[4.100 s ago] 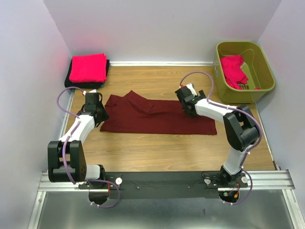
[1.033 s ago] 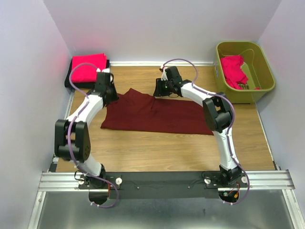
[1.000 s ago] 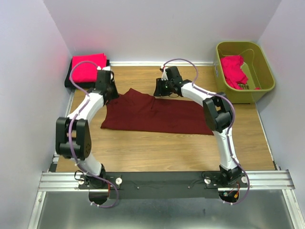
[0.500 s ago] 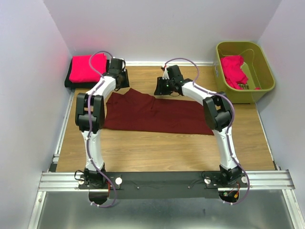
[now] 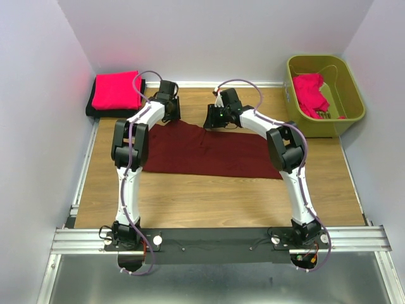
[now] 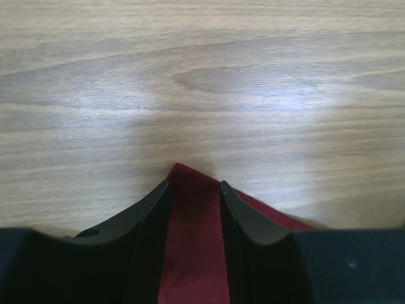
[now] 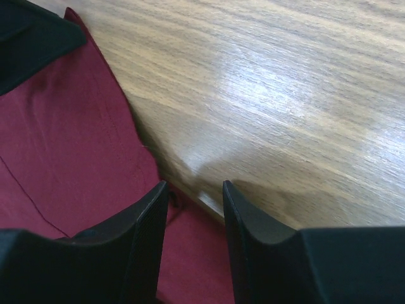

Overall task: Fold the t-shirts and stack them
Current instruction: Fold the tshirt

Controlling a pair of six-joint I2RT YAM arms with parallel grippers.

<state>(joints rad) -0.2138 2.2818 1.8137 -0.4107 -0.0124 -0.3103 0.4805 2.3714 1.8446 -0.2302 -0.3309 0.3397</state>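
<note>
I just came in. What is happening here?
The robot works on a dark maroon t-shirt spread flat on the table. The left gripper is at its far left corner, the right gripper at its far edge, both with jaws apart. A folded pink t-shirt lies on a black t-shirt at the far left; more pink cloth sits in the green bin.
</note>
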